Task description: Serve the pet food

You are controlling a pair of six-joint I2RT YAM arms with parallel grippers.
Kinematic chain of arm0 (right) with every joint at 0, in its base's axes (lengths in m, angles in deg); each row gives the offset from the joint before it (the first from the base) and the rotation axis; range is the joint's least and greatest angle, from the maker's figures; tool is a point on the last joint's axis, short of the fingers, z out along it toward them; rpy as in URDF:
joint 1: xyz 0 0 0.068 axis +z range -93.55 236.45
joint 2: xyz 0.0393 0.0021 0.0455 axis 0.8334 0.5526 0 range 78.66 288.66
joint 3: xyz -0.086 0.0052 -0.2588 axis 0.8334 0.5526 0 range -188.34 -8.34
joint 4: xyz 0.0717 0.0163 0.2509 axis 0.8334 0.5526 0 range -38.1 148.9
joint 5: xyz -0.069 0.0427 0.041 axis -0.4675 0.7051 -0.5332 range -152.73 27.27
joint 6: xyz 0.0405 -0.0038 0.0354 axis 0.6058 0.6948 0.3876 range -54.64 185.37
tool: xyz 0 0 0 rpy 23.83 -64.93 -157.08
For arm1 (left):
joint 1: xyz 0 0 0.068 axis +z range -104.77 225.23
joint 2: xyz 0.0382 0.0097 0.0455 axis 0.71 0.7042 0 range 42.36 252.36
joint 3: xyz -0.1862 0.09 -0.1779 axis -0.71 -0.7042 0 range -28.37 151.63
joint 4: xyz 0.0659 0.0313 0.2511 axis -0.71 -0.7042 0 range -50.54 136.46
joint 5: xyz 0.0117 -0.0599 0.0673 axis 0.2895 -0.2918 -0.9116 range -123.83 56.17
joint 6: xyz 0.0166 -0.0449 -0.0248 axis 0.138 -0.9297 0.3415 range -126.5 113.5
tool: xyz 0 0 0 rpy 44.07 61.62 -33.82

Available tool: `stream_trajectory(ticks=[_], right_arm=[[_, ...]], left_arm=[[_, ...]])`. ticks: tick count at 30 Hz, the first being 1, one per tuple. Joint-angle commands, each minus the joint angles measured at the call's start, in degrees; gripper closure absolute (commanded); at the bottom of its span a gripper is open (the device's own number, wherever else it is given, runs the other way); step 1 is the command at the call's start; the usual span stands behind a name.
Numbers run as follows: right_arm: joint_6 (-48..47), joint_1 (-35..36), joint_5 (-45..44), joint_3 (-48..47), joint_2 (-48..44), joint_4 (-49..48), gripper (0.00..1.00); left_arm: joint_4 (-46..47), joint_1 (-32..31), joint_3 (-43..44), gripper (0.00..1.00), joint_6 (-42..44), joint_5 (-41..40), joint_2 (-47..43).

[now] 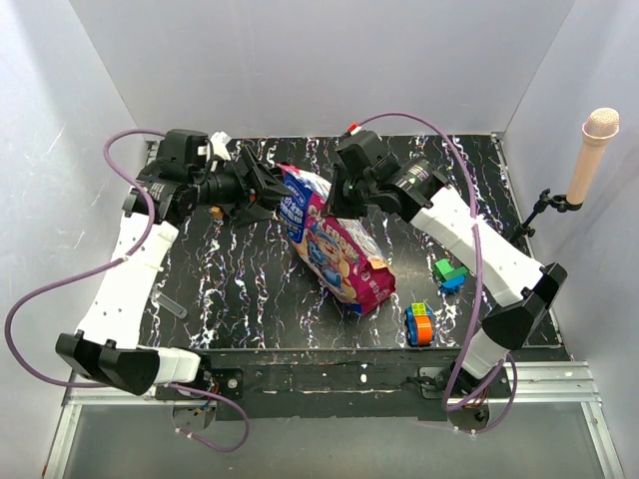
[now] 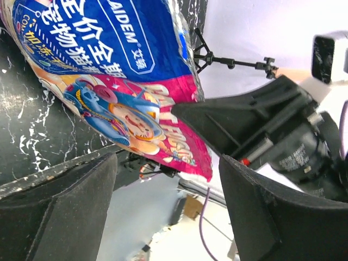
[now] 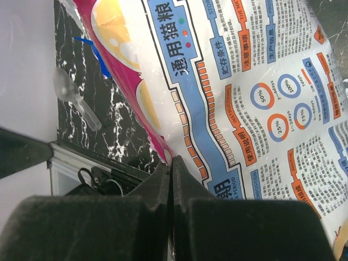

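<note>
Marbled tabletop [image 1: 240, 289], glossy crinkly bag [image 1: 334, 249]; L jaws spread, R jaws pinching it.

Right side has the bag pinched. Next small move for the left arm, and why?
Probably ease the left gripper forward onto the bag edge and close. Its fingers stand open and grip nothing, with the bag just ahead, so only the right gripper, shut on the bag's edge, holds it.

- Top external looks down from high on the near side of the bag [image 1: 334, 244], taking in all of it.
- Left wrist sits close, facing its cartoon side.
- Right wrist sits closer, facing its text side.
- All three views share the bag.
</note>
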Motion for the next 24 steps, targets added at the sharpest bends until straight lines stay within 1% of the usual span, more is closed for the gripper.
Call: stream_trajectory(ticks=[1,3,5,7,9,11,13,14,15,16,18,19,20,22,24], right_arm=[[-5.72,1.46,10.25,-6.62,-1.00,-3.35,0.99],[-8.27,1.54,11.83,-5.13,-0.99,-3.44,0.99],[-10.56,1.46,12.98,-2.85,-1.69,-4.23,0.99],[-12.41,1.46,14.03,0.14,-3.01,-5.89,0.99],[-15.21,1.46,15.52,1.64,-3.89,-6.78,0.99],[-18.11,1.46,16.50,0.25,-3.46,-5.47,0.99],[-20.49,1.46,16.94,-1.86,-3.02,-2.05,0.99],[-21.89,1.46,16.94,-2.74,-3.10,-1.08,0.97],[-23.39,1.46,16.33,-3.27,-3.28,0.24,0.90],[-25.14,1.46,14.84,-3.97,-3.54,1.73,0.79],[-28.40,1.37,10.63,-5.47,-3.80,5.50,0.65],[-30.06,1.37,9.04,-5.91,-3.89,6.31,0.61],[-31.47,1.37,7.72,-6.26,-4.15,6.84,0.59],[-33.94,1.37,7.27,-7.31,-4.16,7.28,0.58],[-35.61,1.37,4.90,-8.46,-4.16,7.28,0.54]], left_arm=[[6.21,-0.32,-4.23,0.27,-12.35,0.32,1.27],[13.13,-1.10,-8.71,0.25,-19.02,0.06,0.39],[19.65,-2.68,-11.18,0.19,-23.35,-2.83,-0.49],[21.86,-5.49,-11.45,0.16,-24.33,-6.79,-0.23],[22.31,-7.87,-11.37,0.15,-25.29,-8.29,1.17],[23.10,-9.63,-11.63,0.17,-26.35,-8.65,3.28],[23.63,-10.95,-11.37,0.22,-26.44,-9.79,5.39],[23.71,-11.30,-11.10,0.28,-26.35,-10.66,6.27],[23.80,-11.39,-10.93,0.35,-26.27,-11.11,6.97],[23.80,-11.39,-10.66,0.42,-25.92,-11.46,7.67],[23.37,-11.39,-9.35,0.52,-24.52,-11.99,8.29],[22.93,-11.39,-8.82,0.54,-23.81,-11.90,8.47],[22.49,-11.39,-8.38,0.54,-23.02,-11.81,8.30],[21.70,-11.39,-8.29,0.54,-21.70,-11.99,7.60],[21.08,-11.39,-8.64,0.53,-21.08,-12.51,6.46]])
